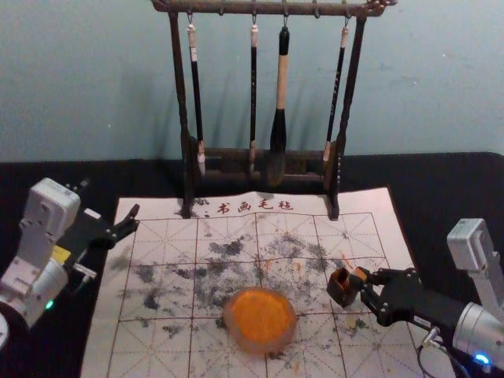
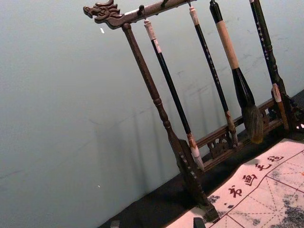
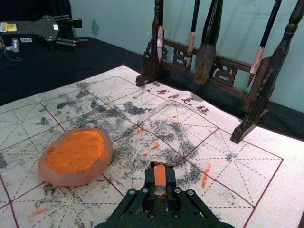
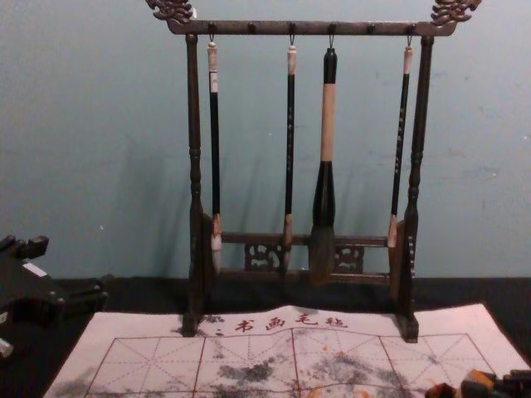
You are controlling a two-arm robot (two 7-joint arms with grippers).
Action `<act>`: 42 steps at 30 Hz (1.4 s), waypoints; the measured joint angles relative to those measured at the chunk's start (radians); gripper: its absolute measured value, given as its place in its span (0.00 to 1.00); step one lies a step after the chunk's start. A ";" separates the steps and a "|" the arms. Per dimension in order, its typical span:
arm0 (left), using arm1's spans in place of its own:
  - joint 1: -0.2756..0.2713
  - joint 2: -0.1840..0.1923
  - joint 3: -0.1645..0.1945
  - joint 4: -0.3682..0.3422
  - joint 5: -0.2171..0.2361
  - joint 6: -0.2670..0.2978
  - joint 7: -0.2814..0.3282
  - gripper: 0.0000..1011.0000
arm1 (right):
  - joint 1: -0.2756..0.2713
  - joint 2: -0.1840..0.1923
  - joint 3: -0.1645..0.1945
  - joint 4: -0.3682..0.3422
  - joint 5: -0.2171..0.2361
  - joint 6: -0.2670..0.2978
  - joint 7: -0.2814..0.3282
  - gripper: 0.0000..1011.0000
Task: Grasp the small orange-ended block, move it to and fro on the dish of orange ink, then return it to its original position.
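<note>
Right gripper (image 3: 160, 189): clamped on the block, right side of mat (image 1: 165, 346).
Orange-ended block (image 3: 160, 175): held at the dark box (image 1: 342, 290); contact can't be told.
Block step: likely being grasped; return not ruled out.
Ink dish (image 1: 261, 316): apart; block to be lifted clear, then carried over.
Left gripper (image 1: 124, 222): parked by mat's left edge, fingers spread.

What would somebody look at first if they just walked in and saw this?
Probably the bright orange ink in its round dish, on the pale mat. Next, the tall dark rack behind it, with four brushes hanging down. Then the small block with the orange end, in the right gripper, to the dish's right.
</note>
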 joint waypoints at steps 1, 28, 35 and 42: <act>0.000 0.000 0.000 0.000 0.000 0.000 0.000 0.99 | 0.000 0.000 0.000 0.000 0.000 0.000 0.000 0.09; 0.000 0.000 0.000 0.000 0.000 0.000 0.000 0.99 | -0.003 0.007 0.041 -0.053 0.025 0.007 -0.016 0.09; 0.000 0.000 0.000 0.000 0.000 0.000 0.000 0.99 | -0.014 0.015 0.070 -0.115 0.059 -0.004 -0.017 0.09; 0.000 0.000 0.000 0.000 0.000 0.000 0.000 0.99 | 0.012 0.026 0.048 -0.149 0.077 0.030 0.009 0.09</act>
